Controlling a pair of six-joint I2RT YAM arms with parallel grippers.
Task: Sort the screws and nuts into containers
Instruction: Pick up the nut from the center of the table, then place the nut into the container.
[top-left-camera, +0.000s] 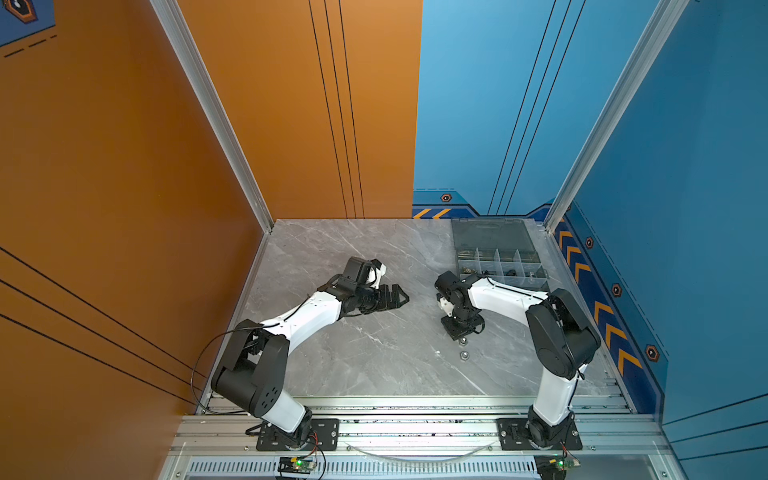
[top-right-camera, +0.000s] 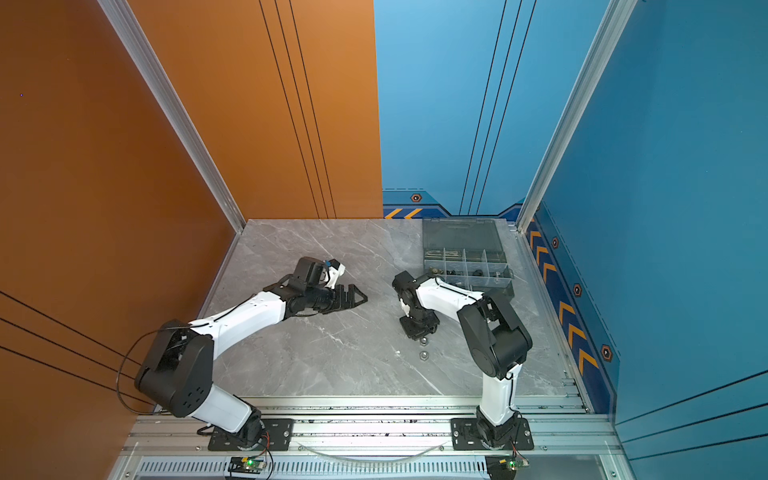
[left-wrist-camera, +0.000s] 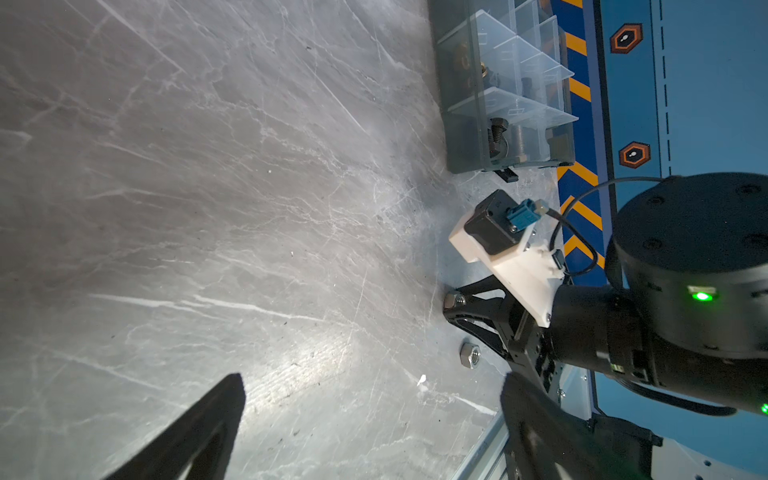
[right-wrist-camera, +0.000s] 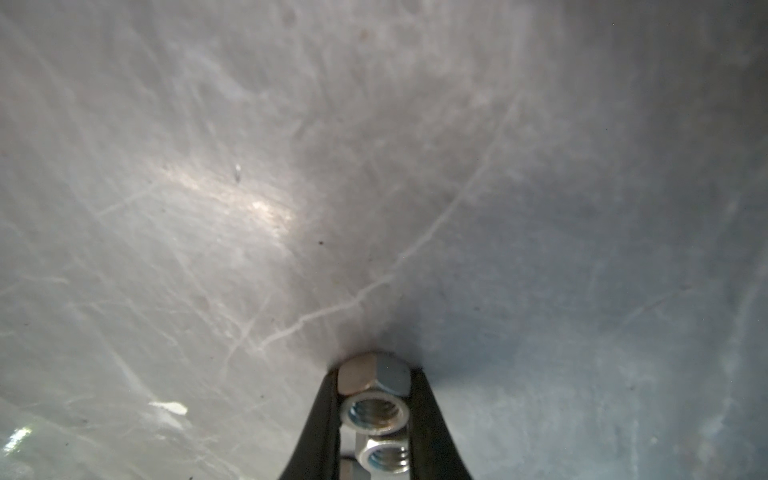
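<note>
We are seeing bare desk (top-left-camera: 353, 257) lying open between the organizer box (top-left-camera: 494, 237) and the left pincer (top-left-camera: 401, 296); the right arm (top-left-camera: 498, 291) is crowding the box's near side.

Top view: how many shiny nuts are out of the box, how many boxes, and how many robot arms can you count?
Silver nuts out of the box: 3, the gripped nut and the two loose nuts
Boxes: 1, the organizer box
Robot arms: 2, the left arm and the right arm
Total: 6
</note>
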